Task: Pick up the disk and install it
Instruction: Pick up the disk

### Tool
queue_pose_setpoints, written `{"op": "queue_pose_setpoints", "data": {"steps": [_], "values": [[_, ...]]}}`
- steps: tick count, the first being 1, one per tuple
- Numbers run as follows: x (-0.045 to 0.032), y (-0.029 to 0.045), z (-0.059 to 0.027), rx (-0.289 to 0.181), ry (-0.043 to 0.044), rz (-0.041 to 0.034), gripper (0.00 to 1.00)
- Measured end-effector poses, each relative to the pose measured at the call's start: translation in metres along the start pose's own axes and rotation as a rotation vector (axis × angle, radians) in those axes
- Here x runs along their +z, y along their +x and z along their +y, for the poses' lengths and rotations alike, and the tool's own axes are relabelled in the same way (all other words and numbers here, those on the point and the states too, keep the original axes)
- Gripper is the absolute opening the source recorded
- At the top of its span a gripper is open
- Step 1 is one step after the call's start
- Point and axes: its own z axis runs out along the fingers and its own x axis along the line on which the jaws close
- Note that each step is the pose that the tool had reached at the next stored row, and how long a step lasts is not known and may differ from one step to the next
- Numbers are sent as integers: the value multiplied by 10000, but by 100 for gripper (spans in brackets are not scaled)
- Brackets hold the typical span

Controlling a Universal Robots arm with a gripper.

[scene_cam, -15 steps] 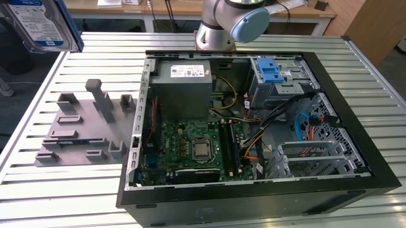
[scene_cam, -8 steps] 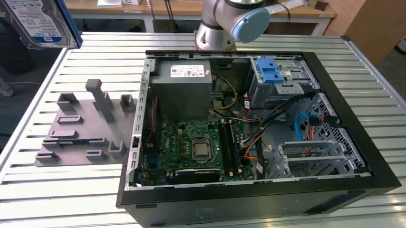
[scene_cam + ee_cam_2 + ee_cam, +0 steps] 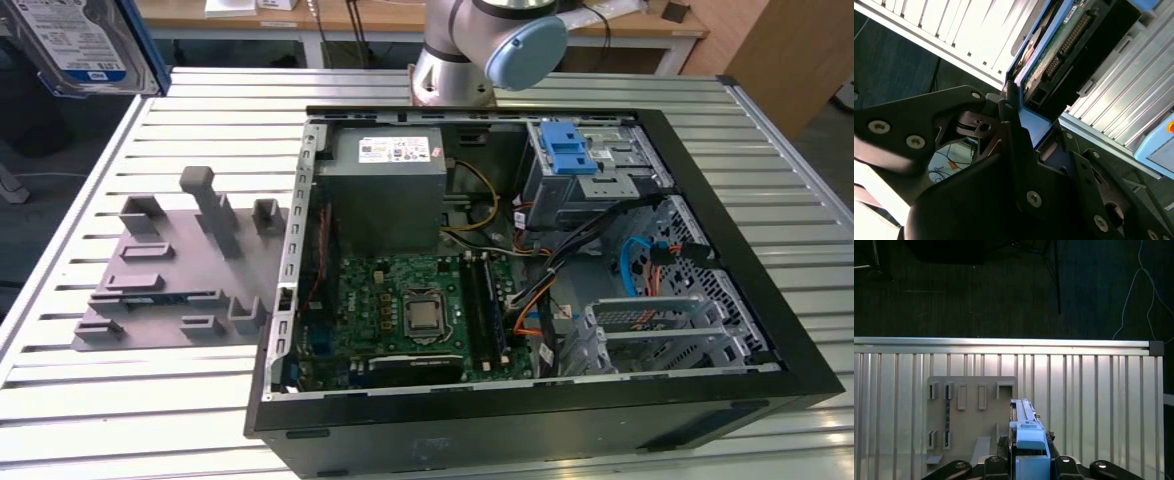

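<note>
The disk (image 3: 78, 40) hangs high at the exterior view's upper left, above the table's corner, with its blue-and-white label facing the camera and a blue carrier frame along its edge. In the second wrist view my gripper (image 3: 1031, 127) is shut on the disk (image 3: 1054, 55). Black fingers (image 3: 1011, 120) press the blue frame from both sides, and the green circuit board side shows. The first wrist view shows the disk (image 3: 1026, 427) edge-on, rising out of the gripper (image 3: 1029, 462) above the slatted table.
An open black computer case (image 3: 747, 400) lies on the slatted metal table (image 3: 200, 410), with motherboard, grey power supply (image 3: 387, 190) and a drive cage with blue latches (image 3: 574, 155). A grey fixture plate with upright holders (image 3: 174, 260) (image 3: 971, 410) sits beside the case. The arm's base (image 3: 454, 60) stands behind.
</note>
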Motion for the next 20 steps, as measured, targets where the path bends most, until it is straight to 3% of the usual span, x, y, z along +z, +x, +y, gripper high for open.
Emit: {"op": "queue_pose_setpoints", "data": {"steps": [3, 10, 20], "values": [[-1, 19, 0, -3, 0, -1, 36], [-12, 171, -8, -1, -1, -2, 36], [-20, 192, -174, 3, -51, -33, 36]]}}
